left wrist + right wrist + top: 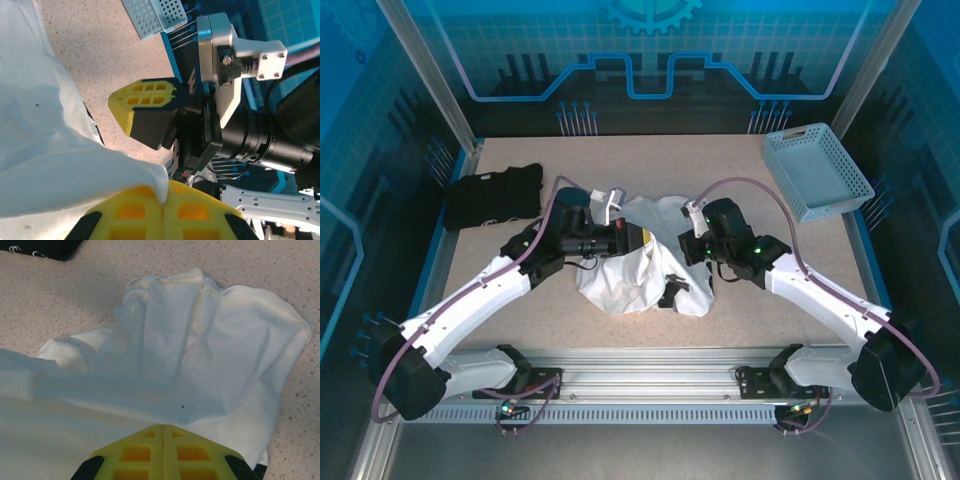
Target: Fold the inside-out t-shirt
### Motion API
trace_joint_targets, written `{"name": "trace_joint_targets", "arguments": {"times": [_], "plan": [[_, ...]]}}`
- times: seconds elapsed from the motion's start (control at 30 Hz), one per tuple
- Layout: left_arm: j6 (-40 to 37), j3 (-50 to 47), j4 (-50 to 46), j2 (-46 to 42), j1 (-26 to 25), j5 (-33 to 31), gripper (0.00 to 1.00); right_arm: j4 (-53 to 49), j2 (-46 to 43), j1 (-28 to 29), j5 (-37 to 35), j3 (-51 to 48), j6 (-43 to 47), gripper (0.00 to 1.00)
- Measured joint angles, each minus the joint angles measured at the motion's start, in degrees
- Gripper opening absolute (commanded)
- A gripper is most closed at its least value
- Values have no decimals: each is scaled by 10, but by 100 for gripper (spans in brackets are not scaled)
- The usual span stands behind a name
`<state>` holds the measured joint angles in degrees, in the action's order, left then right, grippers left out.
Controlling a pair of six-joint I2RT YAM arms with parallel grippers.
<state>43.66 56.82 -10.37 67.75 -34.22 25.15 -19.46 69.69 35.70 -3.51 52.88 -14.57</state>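
Speckled tabletop (650,160) under bunched t-shirt (630,285), left end effector (164,199) clamped on it, right end effector (163,434) empty above it

From above, the left arm (570,240) and right arm (730,245) cover the upper middle of the t-shirt (625,280). Beyond the t-shirt, the black garment (45,246) is cut off at the top edge, its white print too small to read.

A robotics lab cell is showing itself here: silver aluminium frame posts (420,60) are standing around a speckled beige table (650,160), blue printed circuit-pattern wall panels (770,40) are enclosing it at twelve o'clock, and a slotted aluminium mounting rail (650,385) is carrying two white cabled robot arms (480,295) at six o'clock.
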Motion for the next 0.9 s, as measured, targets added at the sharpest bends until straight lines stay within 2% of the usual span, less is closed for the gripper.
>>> {"name": "trace_joint_targets", "arguments": {"times": [0.07,0.17,0.3,0.47,0.6,0.77,0.9], "plan": [[15,-9,9,0,0,-9,0,-3,-30,3,13,-18,8,26],[28,-15,9,0,0,-20,0,-2,-105,30,38,-57,31,34],[30,-15,6,0,0,-30,0,44,-146,106,82,-71,46,35],[30,-15,3,0,0,-33,0,148,-66,165,123,-75,43,30],[30,-16,3,-5,0,-33,0,195,-26,159,108,-105,34,29],[30,-17,3,-11,0,-33,0,247,-26,117,83,-129,16,29],[30,-18,3,-11,0,-33,0,276,-24,107,70,-129,9,34]]}}
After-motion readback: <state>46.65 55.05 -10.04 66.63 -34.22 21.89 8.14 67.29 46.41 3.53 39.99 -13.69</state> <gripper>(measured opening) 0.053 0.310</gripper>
